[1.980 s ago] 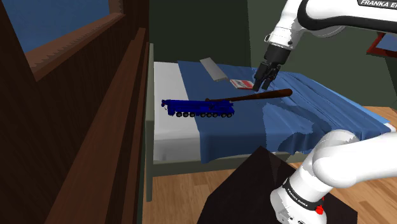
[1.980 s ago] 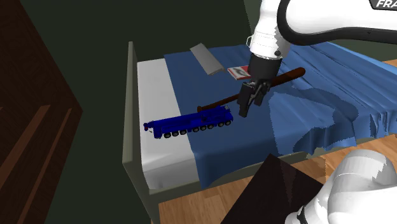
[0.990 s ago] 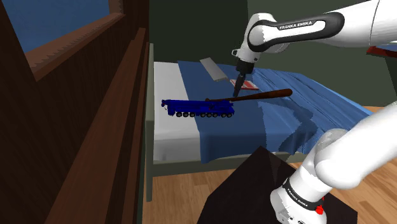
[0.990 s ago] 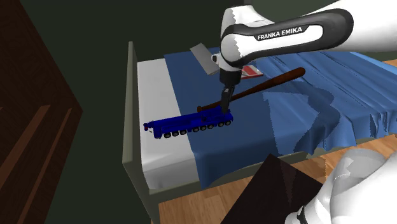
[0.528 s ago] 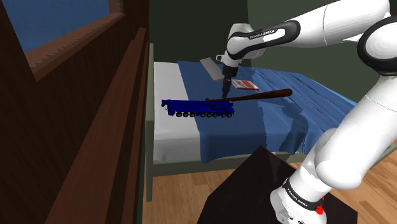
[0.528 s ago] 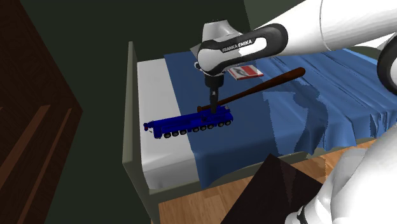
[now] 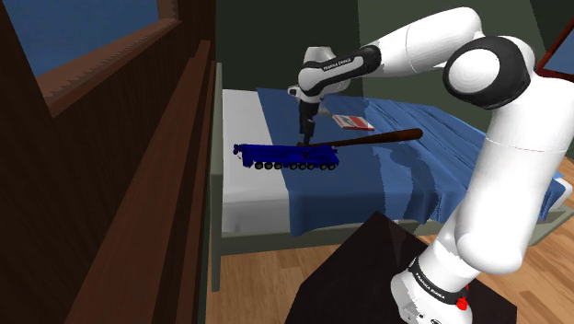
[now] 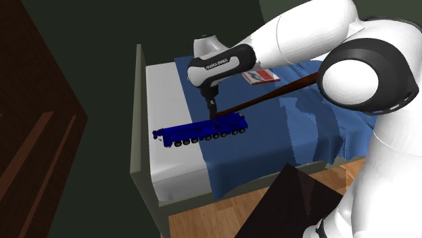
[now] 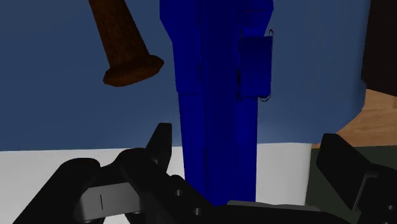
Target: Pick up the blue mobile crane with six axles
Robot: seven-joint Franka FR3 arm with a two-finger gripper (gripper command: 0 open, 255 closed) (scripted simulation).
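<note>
The blue mobile crane (image 7: 285, 158) (image 8: 199, 130) lies lengthwise on the bed, across the line where the white sheet meets the blue cover, with a row of small black wheels along its side. My black gripper (image 7: 304, 138) (image 8: 212, 111) points down just above the crane's middle part. In the wrist view the crane's blue body (image 9: 216, 95) runs between my fingers, and the gripper (image 9: 251, 159) is open. One fingertip (image 9: 159, 143) is close beside the crane, while the other (image 9: 340, 159) stands well apart from it.
A brown wooden bat (image 7: 368, 140) (image 8: 270, 94) (image 9: 121, 44) lies slantwise, its knob end beside the crane. A red and white book (image 7: 352, 121) (image 8: 261, 76) lies further back. Grey-green bed frame (image 7: 217, 184), dark wooden furniture (image 7: 110, 184) at the shoulder view's left, dark stand (image 7: 359, 276) below.
My arm has swung across the bed toward the shoulder view's left, from over the bat's thick end to above the crane, and lowered. Crane and bat have not moved.
</note>
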